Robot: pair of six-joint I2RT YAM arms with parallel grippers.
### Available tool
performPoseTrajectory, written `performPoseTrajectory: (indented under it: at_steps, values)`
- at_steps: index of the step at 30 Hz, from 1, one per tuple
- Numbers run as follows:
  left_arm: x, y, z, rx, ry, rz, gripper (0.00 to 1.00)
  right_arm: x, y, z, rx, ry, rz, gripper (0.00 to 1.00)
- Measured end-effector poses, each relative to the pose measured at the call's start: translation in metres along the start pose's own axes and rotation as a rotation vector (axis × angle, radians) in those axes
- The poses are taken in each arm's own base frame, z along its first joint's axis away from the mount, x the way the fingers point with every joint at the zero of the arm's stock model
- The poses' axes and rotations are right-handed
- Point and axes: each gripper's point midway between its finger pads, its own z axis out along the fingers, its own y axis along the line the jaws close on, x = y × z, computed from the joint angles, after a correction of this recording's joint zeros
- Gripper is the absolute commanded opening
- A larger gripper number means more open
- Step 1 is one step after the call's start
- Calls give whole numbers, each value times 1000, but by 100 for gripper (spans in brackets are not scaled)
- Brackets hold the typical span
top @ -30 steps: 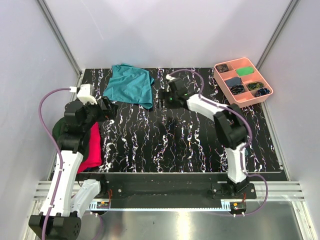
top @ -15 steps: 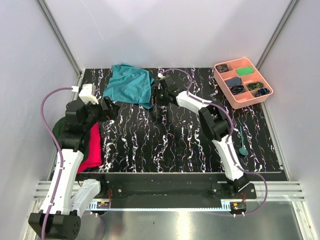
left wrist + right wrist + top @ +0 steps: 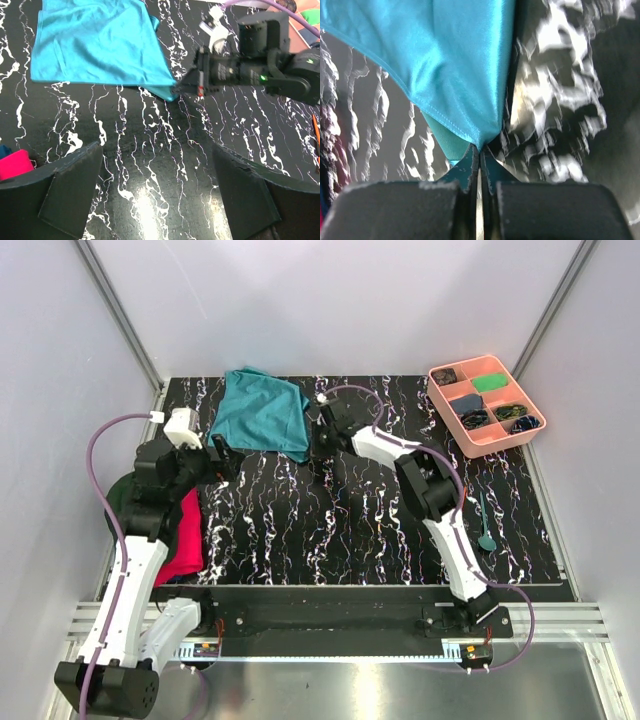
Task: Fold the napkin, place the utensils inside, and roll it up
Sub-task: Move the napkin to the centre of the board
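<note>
The teal napkin [image 3: 260, 415] lies crumpled flat at the back left of the table, and it also fills the top of the left wrist view [image 3: 95, 42]. My right gripper [image 3: 311, 448] is shut on the napkin's [image 3: 445, 65] near right corner; in its own view the right gripper [image 3: 480, 155] pinches the cloth tip between closed fingertips. My left gripper [image 3: 222, 455] is open and holds nothing, a little left of the napkin's near edge, and its own view shows the left gripper [image 3: 156, 147] over bare table. A teal spoon [image 3: 484, 525] lies far right. A thin orange utensil [image 3: 315, 137] shows at the frame edge.
A pink compartment tray [image 3: 447, 410] with small items stands at the back right. A bright pink-red cloth [image 3: 185, 535] and a dark green thing [image 3: 120, 495] lie at the left edge under my left arm. The pink-red cloth [image 3: 12, 162] also shows beside my left finger.
My right gripper has moved left to the napkin's near right corner and shut on it. The left arm has barely shifted and stays open.
</note>
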Motion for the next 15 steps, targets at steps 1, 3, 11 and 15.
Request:
performPoseTrajectory:
  at_steps: [1, 3, 11, 15]
  values:
    - [1, 0, 1, 2, 4, -1, 88, 6, -4, -6, 11, 9, 0, 0]
    - [3, 0, 3, 3, 13, -3, 85, 16, -11, -21, 45, 18, -9, 0]
    - [25, -6, 16, 7, 102, -37, 70, 76, -43, -119, 180, 51, -30, 0]
    - [54, -20, 26, 10, 189, -59, 70, 109, -64, -164, 245, 51, -30, 0]
